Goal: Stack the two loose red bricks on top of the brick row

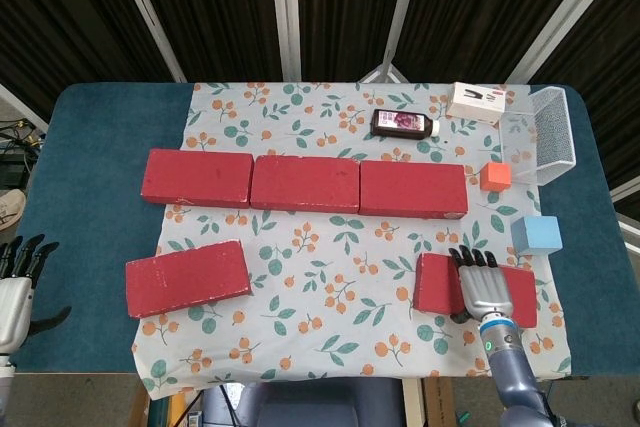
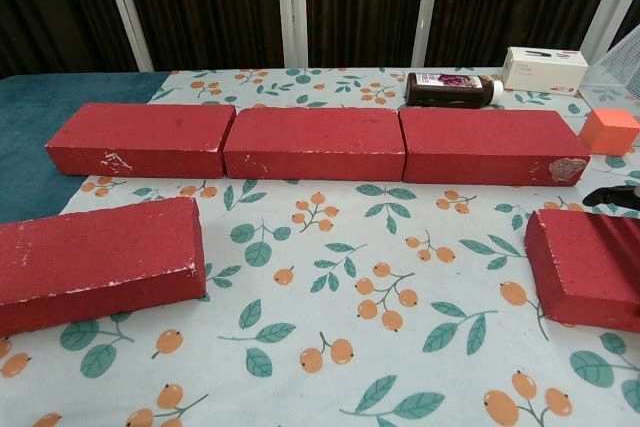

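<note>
Lying flat over the right loose brick point(image 1: 470, 290), the right hand point(image 1: 483, 285) has its fingers extended and slightly apart, tips pointing toward the far edge of the table point(image 1: 100, 162); from the head view it seems to rest on the brick's top face, though contact cannot be confirmed, and nothing is gripped. In the chest view only dark fingertips point(image 2: 612, 195) show at the right edge, just above that brick's far corner. The left hand point(image 1: 17, 282) hangs off the table's near-left corner, fingers straight and spread, holding nothing. The left loose brick point(image 1: 187, 278) sits on the floral cloth point(image 1: 320, 247) near the front-left, slightly skewed, well apart from both hands. The brick row point(image 1: 303, 183) consists of three red bricks laid end to end across the middle of the cloth, touching or nearly so, with nothing on top of them. Behind the row's right end lies a dark bottle point(image 1: 403, 124) on its side, and beside it a white box point(image 1: 475, 102). A wire basket point(image 1: 545, 135) stands at the far right. An orange cube point(image 1: 495, 176) sits just off the row's right end; a blue cube point(image 1: 537, 234) is nearer the front, close to the right hand.
</note>
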